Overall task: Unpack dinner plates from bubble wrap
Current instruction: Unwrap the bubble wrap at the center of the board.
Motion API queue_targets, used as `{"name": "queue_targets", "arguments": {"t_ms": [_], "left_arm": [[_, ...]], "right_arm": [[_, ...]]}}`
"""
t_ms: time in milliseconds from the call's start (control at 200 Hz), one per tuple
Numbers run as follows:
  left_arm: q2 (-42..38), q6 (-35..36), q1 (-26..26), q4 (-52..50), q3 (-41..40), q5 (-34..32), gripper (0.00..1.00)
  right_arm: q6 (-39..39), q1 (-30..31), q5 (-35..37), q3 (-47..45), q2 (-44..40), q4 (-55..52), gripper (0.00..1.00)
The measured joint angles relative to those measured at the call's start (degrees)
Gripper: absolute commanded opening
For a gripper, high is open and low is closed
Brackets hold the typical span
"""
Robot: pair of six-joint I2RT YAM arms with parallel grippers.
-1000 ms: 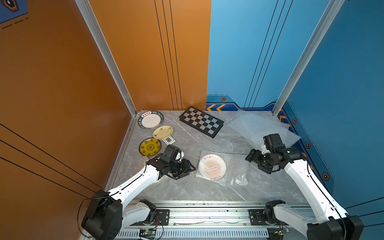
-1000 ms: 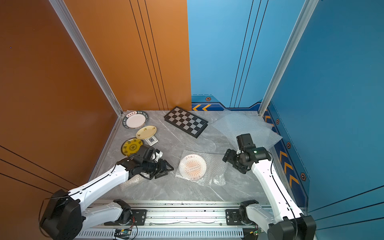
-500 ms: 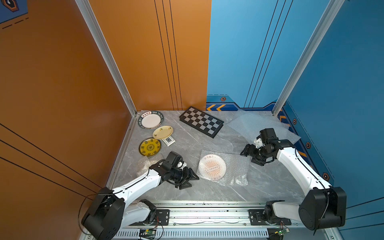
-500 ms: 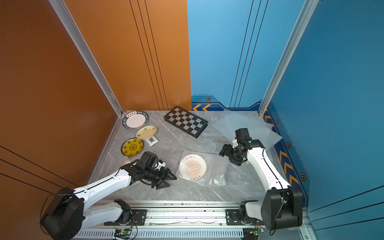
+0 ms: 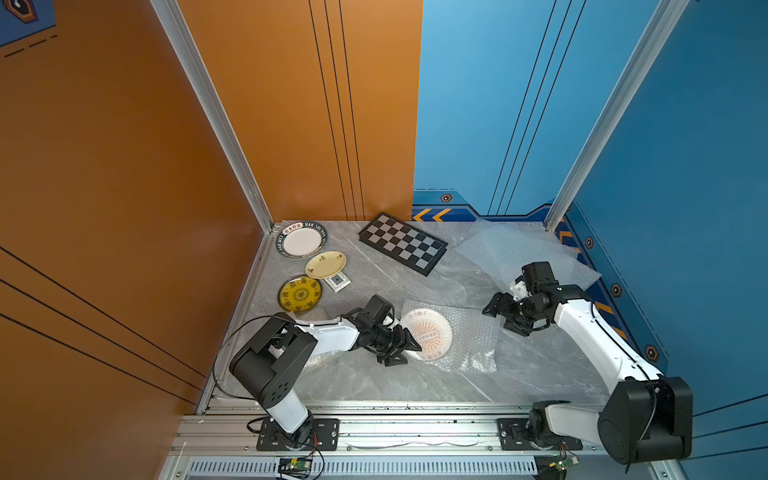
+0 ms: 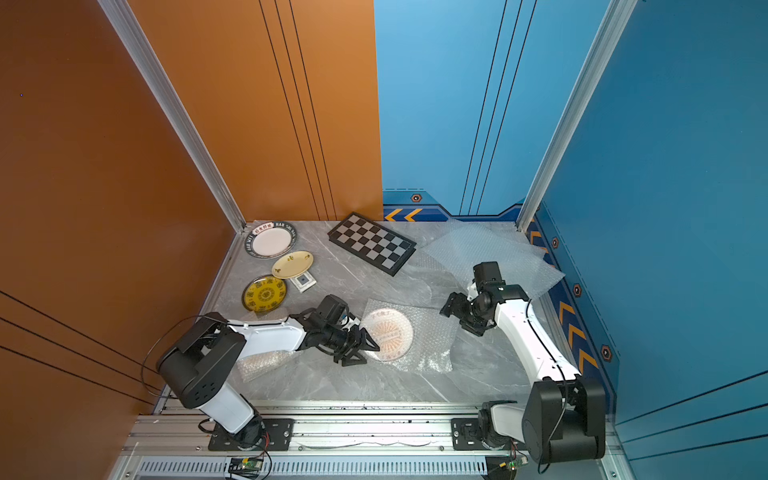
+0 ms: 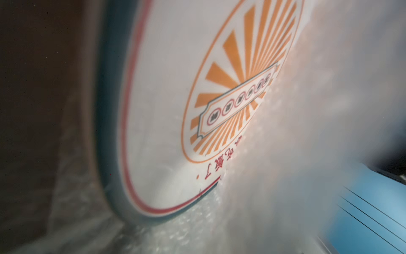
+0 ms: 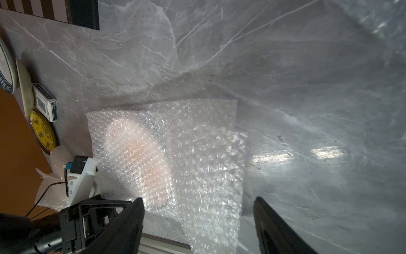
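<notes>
Sunburst plate point(image 7: 164, 99): white, orange rays, red rim line, red lettering. Wrap point(image 5: 478, 336): clear, whitish bubbles. Lettered plate point(image 5: 302, 242): white, dark rim. Cream plate point(image 5: 326, 264): dark sprigs. Yellow plate point(image 5: 300, 294): dark pattern, dark rim. Checkerboard point(image 5: 402, 248): black-grey squares. Card point(image 5: 337, 281): white, dark centre. Surface point(image 5: 374, 382): grey marble, pale veins.

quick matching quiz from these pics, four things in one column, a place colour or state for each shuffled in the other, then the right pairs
1 sunburst plate
2 lettered-rim plate
3 checkerboard
4 right gripper

a open, holding nothing
b bare, in the far corner by the orange wall
c inside bubble wrap
d black and grey squares

Pairs: 1-c, 2-b, 3-d, 4-a
</notes>
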Motion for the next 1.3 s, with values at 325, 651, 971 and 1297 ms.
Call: {"name": "queue_targets", "arguments": {"t_ms": [325,651,971,1297], "left_arm": [[10.8,0.1,3.3,1.3,13.7,0.1,0.60],[11.3,3.8,7.1,-2.9,15.9,1.0,0.60],[1.7,7.3,8.3,-8.5,10.2,1.0,0.61],[-6.3,9.4,9.3,-14.6,8.9,0.7,0.61]], "right_arm": [[0.4,-2.7,-2.8,-4.3,-0.4,3.7,0.72],[4.2,-2.7,-3.8,-8.2,-1.9,10.4,0.57],[5.4,-2.7,-0.4,-8.0,-2.7,12.2,0.54],[1.9,-3.1,5.4,-3.5,-2.3,7.8,0.55]]}}
